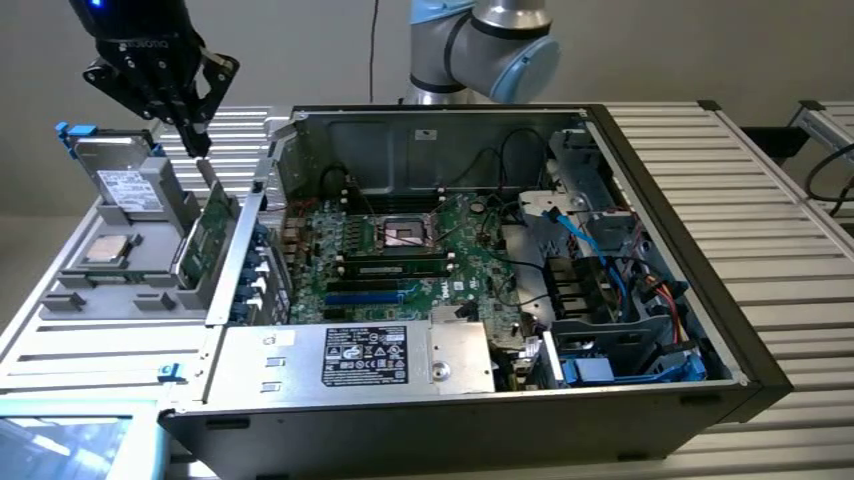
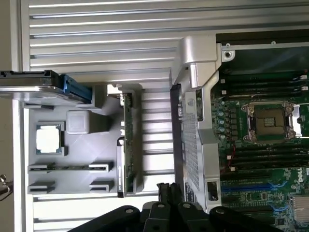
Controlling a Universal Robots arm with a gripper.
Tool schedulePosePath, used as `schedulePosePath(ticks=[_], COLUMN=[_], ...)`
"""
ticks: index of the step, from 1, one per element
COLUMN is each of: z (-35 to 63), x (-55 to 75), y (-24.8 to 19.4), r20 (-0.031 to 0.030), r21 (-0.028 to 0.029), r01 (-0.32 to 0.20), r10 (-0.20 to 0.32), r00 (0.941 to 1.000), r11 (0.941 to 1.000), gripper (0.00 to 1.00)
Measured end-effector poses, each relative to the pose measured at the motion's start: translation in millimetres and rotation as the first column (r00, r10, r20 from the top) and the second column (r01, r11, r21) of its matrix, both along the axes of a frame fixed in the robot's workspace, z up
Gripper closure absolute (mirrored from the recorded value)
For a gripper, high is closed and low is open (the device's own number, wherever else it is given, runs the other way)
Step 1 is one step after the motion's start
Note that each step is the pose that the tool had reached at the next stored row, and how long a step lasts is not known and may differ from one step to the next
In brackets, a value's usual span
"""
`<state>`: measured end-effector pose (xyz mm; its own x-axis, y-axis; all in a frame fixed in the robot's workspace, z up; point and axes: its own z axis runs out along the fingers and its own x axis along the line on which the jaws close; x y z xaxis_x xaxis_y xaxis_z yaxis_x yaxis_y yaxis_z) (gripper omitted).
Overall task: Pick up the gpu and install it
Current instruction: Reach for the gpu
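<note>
Gripper: the black gripper (image 1: 198, 143) hangs over the grey parts tray (image 1: 80, 300) at the exterior view's left. Its fingers are pressed together with nothing between them. Same deal from the wrist camera (image 2: 169, 189): tips closed and bare.

GPU: the gpu (image 1: 207, 235) stands on edge in a slot of that tray, on the side nearest the PC case (image 1: 441, 420), with its green board face showing. The wrist camera catches it edge-on (image 2: 127, 140), basically a thin strip.

Gripper vs gpu: in the exterior view the tips sit just above the card's top edge, near it but not gripping it. It looks like there's a small gap, though that's hard to call for sure.

Other tray stuff: a hard drive (image 1: 127, 190) stands upright at the far end of the tray. A CPU chip (image 1: 107, 250) lies flat in its own pocket, well apart from the card.

Case: it lies open on its side just beside the tray, with the green motherboard (image 1: 467, 280) facing up.

Board bits: the CPU socket (image 1: 404, 232) sits around the middle of the board. A dark memory stick (image 1: 394, 268) is seated just below it, and a blue slot (image 1: 360, 297) is below that.

PSU: the silver power supply (image 1: 360, 355), with a black label, sits along the near wall of the case.

Arm: the robot arm (image 1: 481, 50), a grey and light blue joint, is behind the case.

Table: everything sits on a ribbed metal table (image 1: 787, 220).
</note>
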<state>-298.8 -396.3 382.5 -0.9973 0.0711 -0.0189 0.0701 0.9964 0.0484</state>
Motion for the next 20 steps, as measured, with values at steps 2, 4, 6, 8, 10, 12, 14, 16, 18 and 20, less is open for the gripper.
schedulePosePath(ticks=[2, 4, 6, 8, 10, 12, 14, 16, 18, 20], z=[-1.1, -2.3, -3.9, -6.2, -8.9, -11.3, -13.7, -15.4, -15.5, -15.6], x=[-9.4, -18.6, -27.1, -33.4, -38.3, -43.4, -48.5, -52.0, -52.3, -52.3], y=[0.3, 0.6, 1.3, 2.7, 4.5, 5.9, 7.3, 8.2, 8.2, 8.2], r20=[0.0, 0.0, 0.0, -0.0003, -0.0005, -0.001, -0.0015, -0.0026, -0.0034, -0.0034], r21=[0.0, 0.0, 0.0, 0.0, 0.0001, 0.0, -0.0001, 0.0001, 0.0, 0.0], r01=[0.0, 0.0, 0.0, 0.0, 0.0, 0.0, 0.0, 0.0, 0.0, 0.0], r10=[0.0, 0.0, 0.0, 0.0, 0.0, 0.0, 0.0, 0.0, 0.0, 0.0], r00=[1.0, 1.0, 1.0, 1.0, 1.0, 1.0, 1.0, 1.0, 1.0, 1.0], r11=[1.0, 1.0, 1.0, 1.0, 1.0, 1.0, 1.0, 1.0, 1.0, 1.0], gripper=[0.88, 0.88, 0.88, 0.88, 0.88, 0.88, 0.88, 0.88, 0.88, 0.88])
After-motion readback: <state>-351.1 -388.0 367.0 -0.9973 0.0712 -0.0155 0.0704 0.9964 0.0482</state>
